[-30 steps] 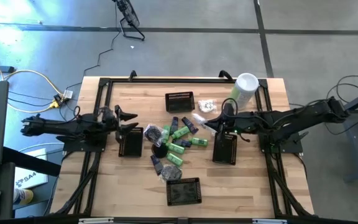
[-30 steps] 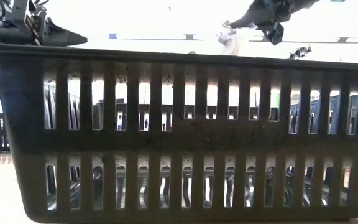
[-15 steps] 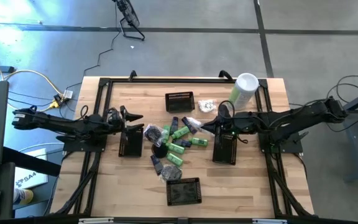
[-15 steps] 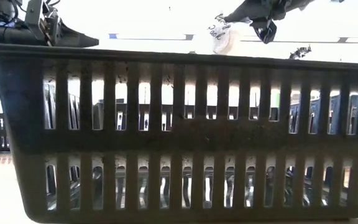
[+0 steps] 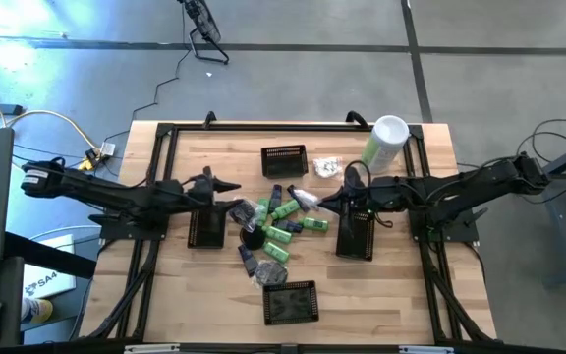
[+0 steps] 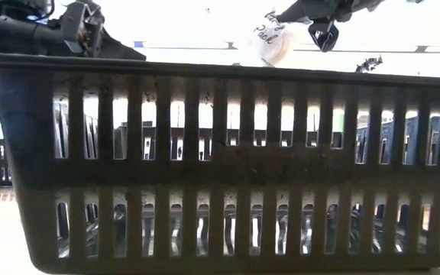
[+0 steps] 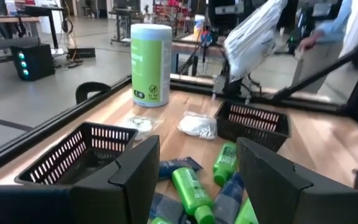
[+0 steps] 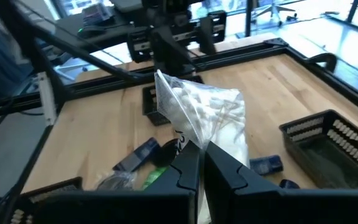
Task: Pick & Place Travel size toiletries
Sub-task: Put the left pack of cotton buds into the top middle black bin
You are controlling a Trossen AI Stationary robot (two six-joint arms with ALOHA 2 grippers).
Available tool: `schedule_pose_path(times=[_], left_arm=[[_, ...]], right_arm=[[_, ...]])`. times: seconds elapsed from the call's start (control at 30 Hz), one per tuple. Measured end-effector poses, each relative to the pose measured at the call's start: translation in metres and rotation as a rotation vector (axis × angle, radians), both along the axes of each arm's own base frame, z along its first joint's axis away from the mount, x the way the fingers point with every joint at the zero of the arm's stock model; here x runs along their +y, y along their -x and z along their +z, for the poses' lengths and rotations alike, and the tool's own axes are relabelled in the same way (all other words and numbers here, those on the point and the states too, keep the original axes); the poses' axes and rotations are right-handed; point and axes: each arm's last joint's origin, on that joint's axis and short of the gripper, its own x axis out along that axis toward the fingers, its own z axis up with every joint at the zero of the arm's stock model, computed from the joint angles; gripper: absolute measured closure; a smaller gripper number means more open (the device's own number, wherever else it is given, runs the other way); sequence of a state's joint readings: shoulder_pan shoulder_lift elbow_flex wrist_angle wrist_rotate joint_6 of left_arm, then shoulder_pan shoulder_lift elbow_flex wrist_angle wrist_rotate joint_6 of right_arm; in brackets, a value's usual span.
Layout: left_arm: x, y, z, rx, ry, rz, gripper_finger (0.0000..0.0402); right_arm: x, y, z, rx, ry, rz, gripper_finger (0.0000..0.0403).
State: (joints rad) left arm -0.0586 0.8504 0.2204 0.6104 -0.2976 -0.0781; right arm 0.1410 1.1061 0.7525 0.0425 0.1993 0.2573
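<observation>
Overhead, right tool clenched on clear packet of white swabs, lifted off bench, just beside black mesh basket. Left tool released, fingers spread, empty, above pile of green bottles and dark tubes mid-bench. Pale-green canister upright at far corner.

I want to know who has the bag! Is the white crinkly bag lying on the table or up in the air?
Up in the air. The right gripper is shut on the bag, which hangs above the table.
</observation>
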Motion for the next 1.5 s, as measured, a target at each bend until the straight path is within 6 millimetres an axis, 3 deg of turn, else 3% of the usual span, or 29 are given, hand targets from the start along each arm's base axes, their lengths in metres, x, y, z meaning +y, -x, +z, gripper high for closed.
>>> schedule_pose_path(times=[0.2,0.6,1.0,1.27,1.5], left_arm=[[0.005,-0.017,0.011,0.037,-0.071,-0.001,0.0193],[0.055,-0.027,0.027,0.014,-0.021,-0.226,0.0193],[0.07,-0.039,0.026,0.057,-0.077,-0.331,0.0193],[0.079,-0.061,0.027,0.071,-0.002,-0.493,0.0193],[0.081,-0.078,0.02,0.111,0.027,-0.514,0.0193]], right_arm=[[-0.001,0.0,0.0,0.0,0.007,0.0,0.0399],[-0.017,-0.015,-0.004,-0.037,-0.038,0.087,0.0399],[-0.037,-0.044,-0.023,-0.086,-0.077,0.185,0.0399],[-0.039,-0.053,-0.033,-0.086,-0.08,0.189,0.0399],[-0.039,-0.054,-0.034,-0.085,-0.091,0.204,0.0399]])
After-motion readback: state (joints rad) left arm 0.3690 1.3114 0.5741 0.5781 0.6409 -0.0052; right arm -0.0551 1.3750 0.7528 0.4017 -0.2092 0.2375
